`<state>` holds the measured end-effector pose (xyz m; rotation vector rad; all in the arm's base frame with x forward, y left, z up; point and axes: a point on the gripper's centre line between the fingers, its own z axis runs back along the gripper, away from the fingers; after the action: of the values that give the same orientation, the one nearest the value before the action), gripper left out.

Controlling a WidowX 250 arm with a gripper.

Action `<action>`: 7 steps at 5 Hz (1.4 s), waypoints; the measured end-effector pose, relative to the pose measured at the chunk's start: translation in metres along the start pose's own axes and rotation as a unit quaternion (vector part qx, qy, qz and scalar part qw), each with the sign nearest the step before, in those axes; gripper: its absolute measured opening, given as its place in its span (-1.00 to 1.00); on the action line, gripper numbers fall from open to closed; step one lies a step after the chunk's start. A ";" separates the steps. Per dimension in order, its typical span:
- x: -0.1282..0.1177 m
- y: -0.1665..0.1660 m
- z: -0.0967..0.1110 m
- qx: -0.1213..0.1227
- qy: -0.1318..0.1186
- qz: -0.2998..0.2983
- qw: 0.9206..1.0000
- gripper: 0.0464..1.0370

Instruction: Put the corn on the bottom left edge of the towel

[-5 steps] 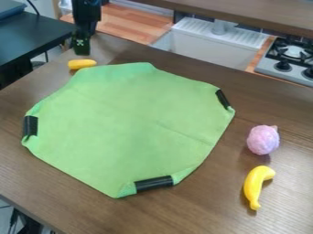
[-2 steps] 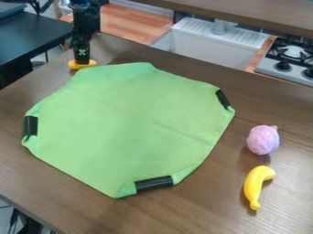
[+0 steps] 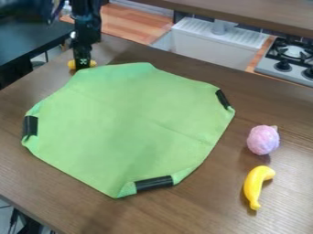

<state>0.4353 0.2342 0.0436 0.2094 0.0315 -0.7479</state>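
A brown wooden table (image 3: 269,103) spans most of the view. Spread over its middle is a large green towel (image 3: 128,119), its corners partly folded. Behind the table, at the upper right, is a white sink (image 3: 202,48), with a stove (image 3: 294,54) farther right; a dark side table (image 3: 30,41) stands at the upper left. A black robot arm (image 3: 85,25) hangs in from the top left, and its tool (image 3: 82,66) is down at the corn (image 3: 92,63). Whether the tool is gripping it, I cannot tell. The yellow corn lies on the table, just beyond the towel's upper left edge, its middle hidden by the tool. The towel's left part lies between the corn and the bottom left edge. Well apart, right of the towel, are a curved yellow banana (image 3: 254,185) and, above it, a round pink toy (image 3: 263,140). Smallest are three black bands (image 3: 154,183) along the towel's left, bottom and right edges.
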 end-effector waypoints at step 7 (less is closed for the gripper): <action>-0.003 -0.119 0.068 -0.034 0.018 -0.040 0.998 -0.44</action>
<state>0.3495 0.1381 0.0896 0.1573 0.1010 -0.8216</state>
